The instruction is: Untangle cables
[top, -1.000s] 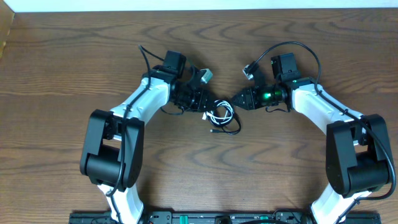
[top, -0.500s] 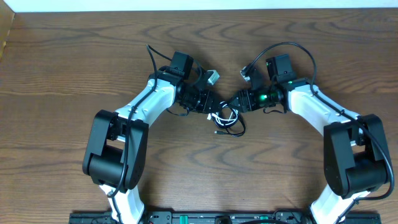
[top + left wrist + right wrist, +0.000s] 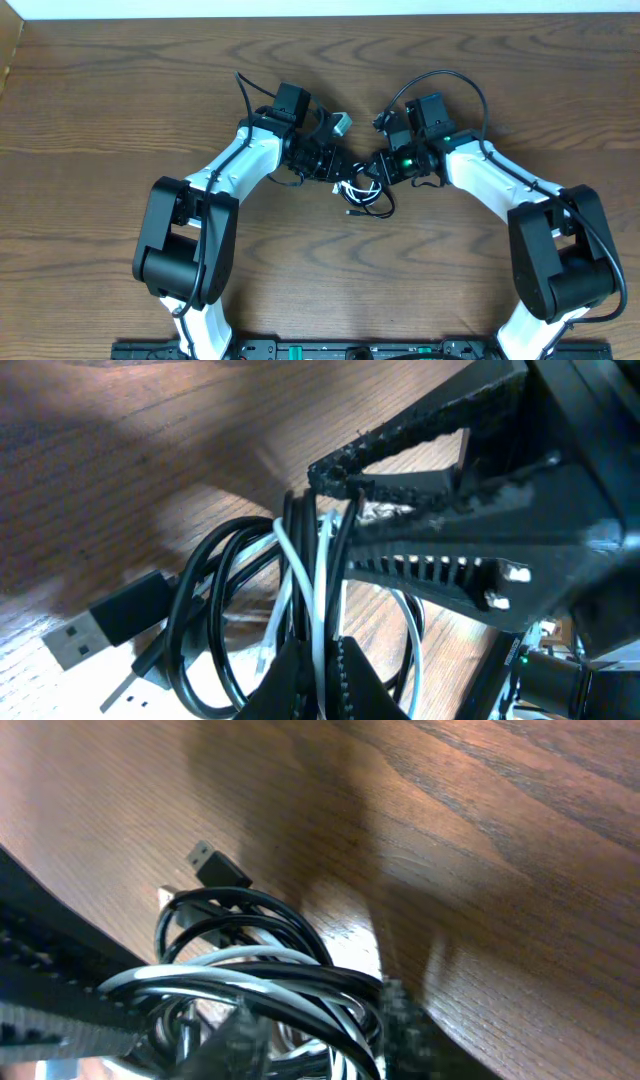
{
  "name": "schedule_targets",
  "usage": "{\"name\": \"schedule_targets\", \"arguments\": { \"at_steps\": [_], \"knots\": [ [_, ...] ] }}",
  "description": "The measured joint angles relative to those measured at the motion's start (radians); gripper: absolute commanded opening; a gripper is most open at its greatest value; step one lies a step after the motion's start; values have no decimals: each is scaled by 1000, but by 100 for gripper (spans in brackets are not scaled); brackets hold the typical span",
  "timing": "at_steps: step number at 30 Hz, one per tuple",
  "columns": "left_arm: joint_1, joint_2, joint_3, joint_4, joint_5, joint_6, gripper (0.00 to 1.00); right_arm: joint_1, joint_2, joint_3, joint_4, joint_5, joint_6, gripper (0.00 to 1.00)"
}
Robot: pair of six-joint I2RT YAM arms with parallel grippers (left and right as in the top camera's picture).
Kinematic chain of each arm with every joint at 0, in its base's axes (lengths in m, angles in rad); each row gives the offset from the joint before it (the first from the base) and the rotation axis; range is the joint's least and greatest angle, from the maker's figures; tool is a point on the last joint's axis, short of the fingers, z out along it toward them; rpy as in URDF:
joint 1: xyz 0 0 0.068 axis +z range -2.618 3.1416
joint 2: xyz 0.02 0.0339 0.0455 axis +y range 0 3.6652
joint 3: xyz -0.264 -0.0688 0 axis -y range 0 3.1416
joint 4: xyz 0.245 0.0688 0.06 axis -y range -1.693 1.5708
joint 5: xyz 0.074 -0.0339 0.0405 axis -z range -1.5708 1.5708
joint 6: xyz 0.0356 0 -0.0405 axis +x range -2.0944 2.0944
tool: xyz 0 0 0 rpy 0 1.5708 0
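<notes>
The cables (image 3: 363,193) lie as one tangled coil of thin black and white cords at the table's centre, between both arms. My left gripper (image 3: 346,173) is shut on a white strand and black strands at the coil's left side; the left wrist view shows its tips (image 3: 318,648) pinching them. A black USB plug (image 3: 105,622) sticks out from the coil. My right gripper (image 3: 377,171) meets the coil from the right. In the right wrist view its blurred fingers (image 3: 320,1020) stand on either side of the looped cords (image 3: 262,938), which fill the gap between them.
Thicker black cords (image 3: 240,88) (image 3: 470,78) arch off the left wrist and the right wrist. The two grippers are nearly tip to tip. A cardboard edge (image 3: 10,50) sits at the far left corner. Bare wood (image 3: 330,280) spreads in front of the coil.
The right arm has swung left onto the coil and its jaws have narrowed around the cords. The left arm first shifted slightly right, then held still, gripping throughout.
</notes>
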Motion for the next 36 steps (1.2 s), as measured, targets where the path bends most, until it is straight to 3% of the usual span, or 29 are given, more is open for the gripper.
{"name": "schedule_targets", "arguments": {
  "at_steps": [6, 30, 31, 34, 36],
  "knots": [
    [0, 0, 0, 1, -7, -2, 8, 1, 0, -1, 0, 23, -6, 1],
    [1, 0, 0, 2, -53, -2, 8, 1, 2, -1, -1, -12, 35, 1],
    [1, 0, 0, 2, -62, -2, 8, 1, 2, -1, -1, -14, 35, 3],
    [0, 0, 0, 2, -77, -2, 8, 0, 2, -1, -1, -25, 40, 38],
    [0, 0, 0, 2, -80, -2, 8, 0, 2, -1, -2, -35, 46, 48]
  ]
}}
